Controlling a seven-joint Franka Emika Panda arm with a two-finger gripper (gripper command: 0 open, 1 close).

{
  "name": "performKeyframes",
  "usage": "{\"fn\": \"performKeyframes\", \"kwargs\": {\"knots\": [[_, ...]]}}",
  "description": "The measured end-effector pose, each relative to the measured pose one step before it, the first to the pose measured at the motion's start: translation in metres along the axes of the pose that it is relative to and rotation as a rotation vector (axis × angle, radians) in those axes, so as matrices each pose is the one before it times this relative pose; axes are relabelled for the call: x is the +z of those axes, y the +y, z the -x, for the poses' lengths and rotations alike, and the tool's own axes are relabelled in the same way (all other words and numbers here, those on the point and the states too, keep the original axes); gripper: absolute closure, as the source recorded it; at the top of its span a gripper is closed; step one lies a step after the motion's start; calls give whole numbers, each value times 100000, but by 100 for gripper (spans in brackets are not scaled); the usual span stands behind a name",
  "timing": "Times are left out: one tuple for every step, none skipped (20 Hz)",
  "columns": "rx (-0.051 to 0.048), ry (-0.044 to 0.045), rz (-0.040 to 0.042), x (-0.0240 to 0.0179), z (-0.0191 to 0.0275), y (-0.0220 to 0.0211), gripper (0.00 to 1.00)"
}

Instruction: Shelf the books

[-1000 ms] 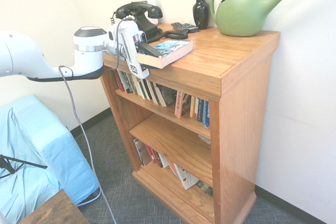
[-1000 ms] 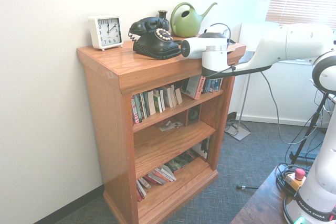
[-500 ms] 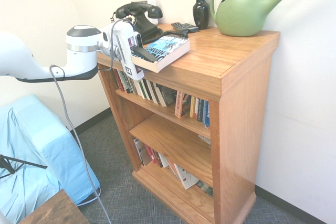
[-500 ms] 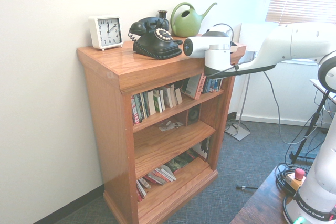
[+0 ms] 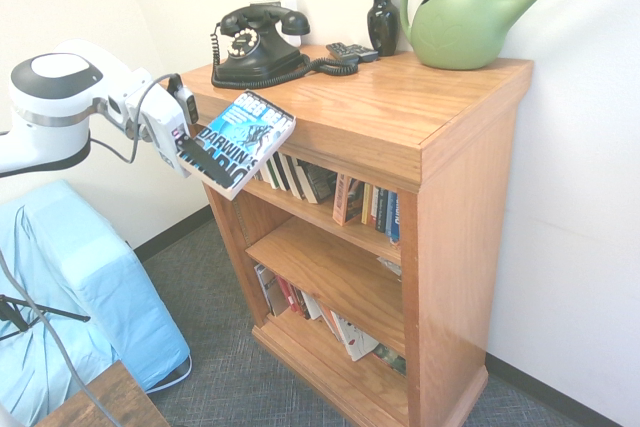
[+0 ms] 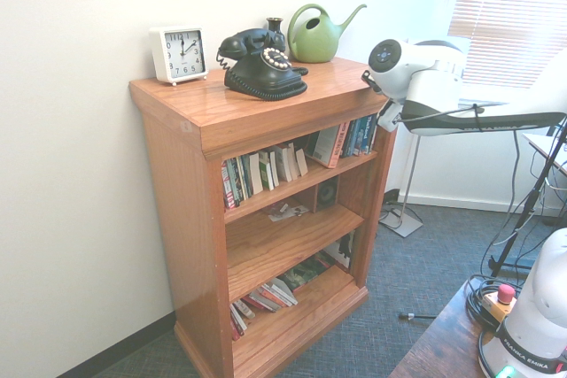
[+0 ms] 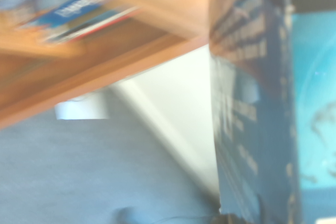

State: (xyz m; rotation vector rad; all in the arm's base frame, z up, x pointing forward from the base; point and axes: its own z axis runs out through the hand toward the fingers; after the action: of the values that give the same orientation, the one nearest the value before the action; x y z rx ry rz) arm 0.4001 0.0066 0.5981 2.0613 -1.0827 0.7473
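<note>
- Fingers of the gripper [image 5: 200, 152] were clamped on the thick paperback [image 5: 240, 140], pinching it at its lower edge.
- I saw the paperback in the air, tilted, cover up, black "DARWIN'S" lettering on blue-teal, just off the front left corner of the bookcase [image 5: 440, 147].
- From the paperback, the black rotary telephone [image 5: 262, 42] sat at about one o'clock on the bookcase top; the green watering can [image 5: 468, 19] and dark vase [image 5: 382, 19] at about two o'clock.
- Wrist view was blurred; the paperback's dark blue cover [image 7: 252, 119] filled its right side.
</note>
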Motion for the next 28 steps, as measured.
{"fn": "performKeyframes", "kwargs": {"knots": [[480, -3511, -3799, 480, 1286, 799, 100], [485, -3456, -3820, 741, 1425, 599, 100], [169, -3181, -4028, 910, 1610, 397, 100], [-217, -2886, -3871, 1173, 1755, 169, 100], [-485, -2885, -4017, 1338, 1811, 2, 100], [-882, -3400, -3863, 1607, 1989, -54, 100], [-1128, -3070, -3234, 1879, 2000, 36, 100], [-1387, -2260, -2530, 2190, 1899, 201, 100], [-1001, -1122, -1700, 2166, 1433, 339, 100], [-105, -180, -883, 1406, 37, 93, 100], [89, 79, -618, 940, -469, 174, 100], [53, -15, -426, 900, -590, 101, 100], [-153, 30, -527, 676, -327, -48, 100], [-5, 203, -805, 478, -218, -10, 100], [76, 201, -931, 339, -131, -103, 100], [-120, 254, -1247, 213, -33, -219, 100], [-30, 402, -1468, 81, 5, -256, 100], [-217, 414, -1460, -24, -40, -267, 100], [148, 8, -2563, -215, -34, -403, 100], [455, 286, -2754, -302, -179, -422, 100], [218, 465, -1591, -154, -271, -239, 100], [-320, 176, -1468, -188, -23, -457, 100], [-348, -379, -869, -13, -101, -396, 100], [-121, -428, -399, 22, -224, -288, 100], [-132, -376, -743, -17, -246, -255, 100], [-333, -282, -476, 0, -290, -152, 100], [-69, -318, -383, -47, -267, -98, 100], [-13, -314, -457, -105, -285, -49, 100]]}}
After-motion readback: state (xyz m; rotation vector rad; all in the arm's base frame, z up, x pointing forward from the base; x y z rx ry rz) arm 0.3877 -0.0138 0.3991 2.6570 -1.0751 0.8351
